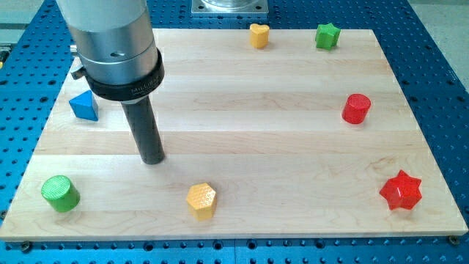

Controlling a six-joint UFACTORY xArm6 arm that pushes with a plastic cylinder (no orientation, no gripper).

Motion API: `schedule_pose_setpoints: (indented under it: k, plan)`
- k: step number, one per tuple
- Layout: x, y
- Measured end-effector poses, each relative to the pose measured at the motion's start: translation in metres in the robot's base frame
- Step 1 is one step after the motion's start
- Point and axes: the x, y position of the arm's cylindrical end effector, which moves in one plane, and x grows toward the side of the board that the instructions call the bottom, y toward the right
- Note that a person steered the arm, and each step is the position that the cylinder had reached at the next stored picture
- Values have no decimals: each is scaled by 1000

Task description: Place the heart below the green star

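A yellow heart block (259, 34) sits near the view's top edge of the wooden board, a little right of centre. A green star block (327, 35) lies to its right at the same height, about two blocks' width of gap away. My tip (153, 158) rests on the board in the left half, far from both, down and to the left of the heart. The nearest blocks to my tip are the blue triangle and the yellow hexagon.
A blue triangle block (84, 106) lies at the left. A green cylinder (59, 193) sits at the bottom left. A yellow hexagon (201, 200) is at the bottom centre. A red cylinder (356, 108) and a red star (401, 191) are on the right.
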Motion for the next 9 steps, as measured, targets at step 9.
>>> schedule_pose_setpoints:
  k: [9]
  plan:
    - [-274,253]
